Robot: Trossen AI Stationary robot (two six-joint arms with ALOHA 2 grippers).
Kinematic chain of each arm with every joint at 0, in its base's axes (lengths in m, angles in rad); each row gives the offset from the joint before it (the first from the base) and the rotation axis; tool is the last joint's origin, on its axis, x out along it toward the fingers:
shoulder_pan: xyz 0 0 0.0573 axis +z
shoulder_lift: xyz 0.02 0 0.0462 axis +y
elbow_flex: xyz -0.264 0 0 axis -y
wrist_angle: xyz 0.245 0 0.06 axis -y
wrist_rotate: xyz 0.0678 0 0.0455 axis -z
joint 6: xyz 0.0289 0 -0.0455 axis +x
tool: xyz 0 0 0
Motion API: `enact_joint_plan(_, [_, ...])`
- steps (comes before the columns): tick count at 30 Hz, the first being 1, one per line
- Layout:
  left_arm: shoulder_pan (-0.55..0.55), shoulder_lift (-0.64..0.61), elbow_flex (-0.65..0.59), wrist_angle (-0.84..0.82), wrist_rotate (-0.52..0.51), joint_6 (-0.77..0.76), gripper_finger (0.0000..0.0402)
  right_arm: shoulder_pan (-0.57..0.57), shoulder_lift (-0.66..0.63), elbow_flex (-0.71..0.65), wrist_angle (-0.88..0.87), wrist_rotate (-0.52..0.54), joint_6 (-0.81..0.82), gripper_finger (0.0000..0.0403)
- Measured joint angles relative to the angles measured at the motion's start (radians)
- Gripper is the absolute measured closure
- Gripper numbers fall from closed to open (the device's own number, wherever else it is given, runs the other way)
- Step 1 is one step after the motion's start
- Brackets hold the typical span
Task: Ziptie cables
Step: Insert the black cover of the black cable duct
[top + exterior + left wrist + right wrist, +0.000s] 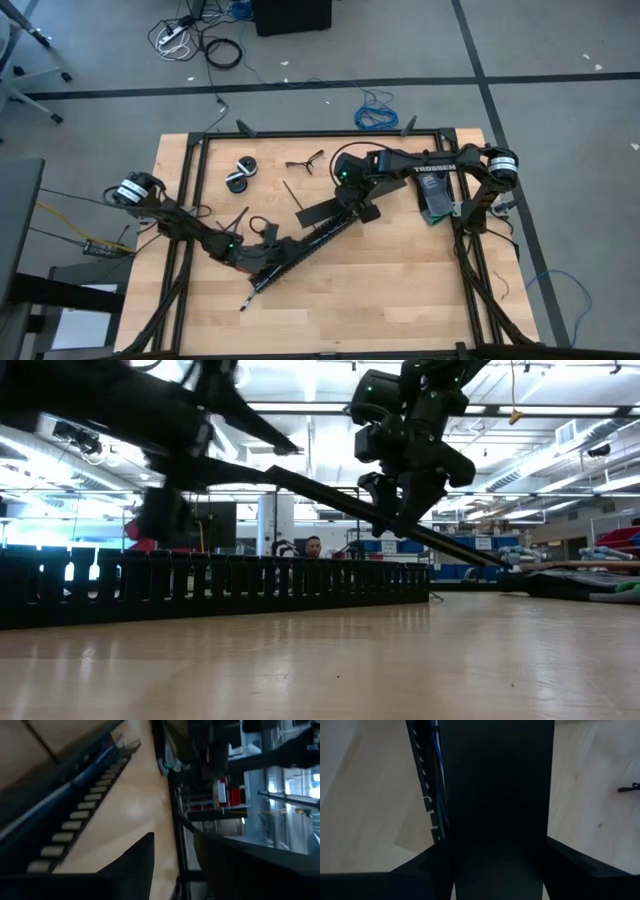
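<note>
A long black slotted duct (300,250) lies slantwise across the table. The cables (437,785), thin blue and pale wires, run inside it. A wide flat black strip (330,495) slants above the duct, and my right gripper (350,207) is shut on it near the duct's far end. My left gripper (268,250) stands open beside the duct's near half, with bare table showing between its fingers (140,860). Thin black zipties (292,192) lie flat on the table, far of the duct. My right gripper pinches the wide flat strip by its two long edges (449,820), one finger on each side. The fingers come steeply from above and lie across the strip. The strip is held off the table and tilted, sloping over the duct.
A black roll (240,175) and a forked tool (305,162) lie near the far edge of the table. A black frame (320,135) borders the tabletop. A blue coiled cable (377,110) lies on the floor beyond. A person (315,547) shows far behind the table.
</note>
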Motion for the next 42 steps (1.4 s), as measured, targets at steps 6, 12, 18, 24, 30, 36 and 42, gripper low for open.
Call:
enact_joint_plan(6, [-0.105,-0.118,-0.105,-0.001,-0.135,-0.074,0.0269,-0.007,0.000,0.000,-0.027,-0.011,-0.029,0.0175])
enact_joint_plan(12, [-0.186,-0.294,-0.193,-0.002,-0.339,-0.038,0.0269,0.004,-0.005,0.000,-0.086,-0.077,-0.147,0.0174])
enact_joint_plan(18, [-0.177,-0.389,-0.222,-0.013,-0.354,0.087,0.0269,0.028,0.003,0.000,-0.094,-0.055,-0.239,0.0174])
enact_joint_plan(24, [-0.150,-0.392,-0.192,-0.008,-0.269,0.228,0.0269,0.035,0.049,0.000,-0.125,0.106,-0.243,0.0174])
enact_joint_plan(30, [-0.082,-0.391,-0.138,0.000,-0.145,0.364,0.0269,0.034,0.120,-0.001,-0.132,0.135,-0.212,0.0174])
enact_joint_plan(36, [-0.019,-0.376,-0.127,-0.027,-0.006,0.378,0.0269,0.027,0.138,0.002,-0.139,0.160,-0.133,0.0174])
enact_joint_plan(42, [0.006,-0.370,-0.127,-0.053,0.015,0.375,0.0269,0.026,0.129,0.001,-0.155,0.171,-0.135,0.0174])
